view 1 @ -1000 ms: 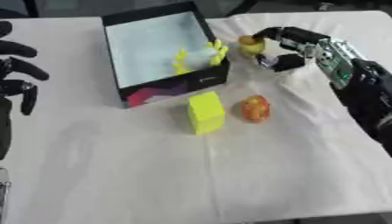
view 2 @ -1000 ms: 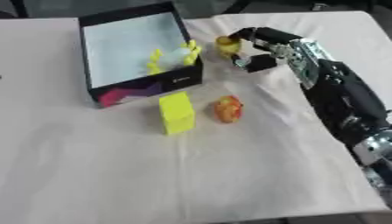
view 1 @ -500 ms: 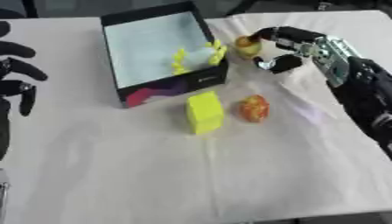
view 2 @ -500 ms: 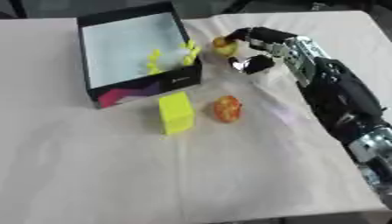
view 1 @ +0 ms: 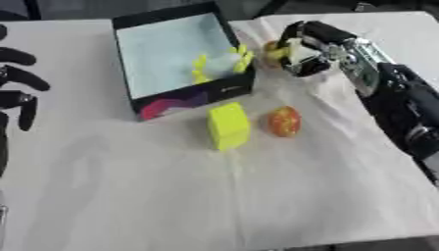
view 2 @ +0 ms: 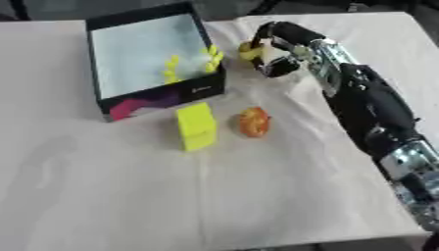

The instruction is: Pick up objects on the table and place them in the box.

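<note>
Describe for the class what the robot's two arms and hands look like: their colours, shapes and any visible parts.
The right hand has black fingers with pale silvery patches inside. Its forearm carries a silver, metallic-looking section near the wrist, then a thick black casing, with a silver joint lower down in the right eye view. The left hand shows only at the left eye view's left edge: slim, rounded black fingers. No cables or markings can be made out.

Bright even light, soft shadows, both views blurry w/ mild glare.
</note>
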Robot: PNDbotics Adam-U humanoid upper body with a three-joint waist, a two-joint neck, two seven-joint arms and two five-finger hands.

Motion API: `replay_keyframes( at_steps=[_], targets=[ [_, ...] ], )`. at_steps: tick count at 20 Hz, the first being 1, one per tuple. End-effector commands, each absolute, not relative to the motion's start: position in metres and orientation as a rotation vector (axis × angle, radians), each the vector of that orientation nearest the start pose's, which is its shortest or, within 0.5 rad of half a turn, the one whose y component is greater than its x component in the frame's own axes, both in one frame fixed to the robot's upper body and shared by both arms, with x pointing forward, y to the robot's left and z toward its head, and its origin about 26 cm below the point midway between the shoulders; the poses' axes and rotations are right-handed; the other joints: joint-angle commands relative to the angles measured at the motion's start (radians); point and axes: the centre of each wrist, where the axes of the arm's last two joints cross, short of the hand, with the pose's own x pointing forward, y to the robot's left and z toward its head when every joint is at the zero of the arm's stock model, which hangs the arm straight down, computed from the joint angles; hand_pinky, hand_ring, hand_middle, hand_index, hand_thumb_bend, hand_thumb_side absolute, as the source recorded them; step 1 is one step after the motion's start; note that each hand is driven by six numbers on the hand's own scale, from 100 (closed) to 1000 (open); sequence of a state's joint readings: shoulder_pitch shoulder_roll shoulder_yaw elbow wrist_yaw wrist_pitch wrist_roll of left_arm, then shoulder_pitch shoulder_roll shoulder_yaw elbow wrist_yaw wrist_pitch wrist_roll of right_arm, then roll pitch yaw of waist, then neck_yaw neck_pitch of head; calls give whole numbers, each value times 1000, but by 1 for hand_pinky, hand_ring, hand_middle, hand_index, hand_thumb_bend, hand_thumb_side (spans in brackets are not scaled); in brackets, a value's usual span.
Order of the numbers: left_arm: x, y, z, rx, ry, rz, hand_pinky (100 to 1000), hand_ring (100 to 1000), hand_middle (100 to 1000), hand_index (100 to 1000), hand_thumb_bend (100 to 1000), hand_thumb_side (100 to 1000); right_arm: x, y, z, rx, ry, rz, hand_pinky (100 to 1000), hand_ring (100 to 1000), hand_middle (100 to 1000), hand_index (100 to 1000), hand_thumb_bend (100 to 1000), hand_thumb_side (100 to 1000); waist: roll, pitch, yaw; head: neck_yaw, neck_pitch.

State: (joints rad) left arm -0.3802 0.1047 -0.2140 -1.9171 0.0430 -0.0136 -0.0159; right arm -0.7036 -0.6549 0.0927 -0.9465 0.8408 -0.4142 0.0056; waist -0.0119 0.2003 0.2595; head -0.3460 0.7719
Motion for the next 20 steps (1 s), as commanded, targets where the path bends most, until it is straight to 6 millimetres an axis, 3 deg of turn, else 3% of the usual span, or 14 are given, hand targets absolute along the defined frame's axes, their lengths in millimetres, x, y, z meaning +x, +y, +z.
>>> replay_keyframes(
  at_steps=[1, 8, 13, 16, 20],
  targets=[
    [308, 162, 190, -284, -2279, -375, 100, 472, 563, 822, 100, 808, 430, -407, 165, -1192, -1676, 1281, 855, 764, 539, 296, 100, 198, -2, -17, 0, -3, -2],
    [308, 162, 190, -284, -2279, -375, 100, 473, 563, 822, 100, 808, 429, -405, 165, -1268, -1807, 1166, 840, 735, 504, 260, 100, 213, -2, -17, -2, -7, -2],
    [308, 163, 190, -282, -2281, -371, 100, 472, 563, 822, 100, 807, 429, -395, 182, -1261, -1915, 1121, 840, 727, 494, 256, 100, 246, -3, -19, -3, -10, -2],
    [307, 163, 191, -286, -2284, -370, 100, 472, 563, 822, 100, 806, 429, -376, 202, -1207, -2029, 1111, 840, 728, 492, 254, 100, 281, -3, -20, 0, -10, -2],
    [306, 162, 192, -300, -2291, -370, 100, 472, 563, 822, 100, 805, 427, -335, 231, -1052, -2203, 1182, 843, 733, 495, 254, 100, 298, -3, -21, 8, -22, -2]
  ],
)
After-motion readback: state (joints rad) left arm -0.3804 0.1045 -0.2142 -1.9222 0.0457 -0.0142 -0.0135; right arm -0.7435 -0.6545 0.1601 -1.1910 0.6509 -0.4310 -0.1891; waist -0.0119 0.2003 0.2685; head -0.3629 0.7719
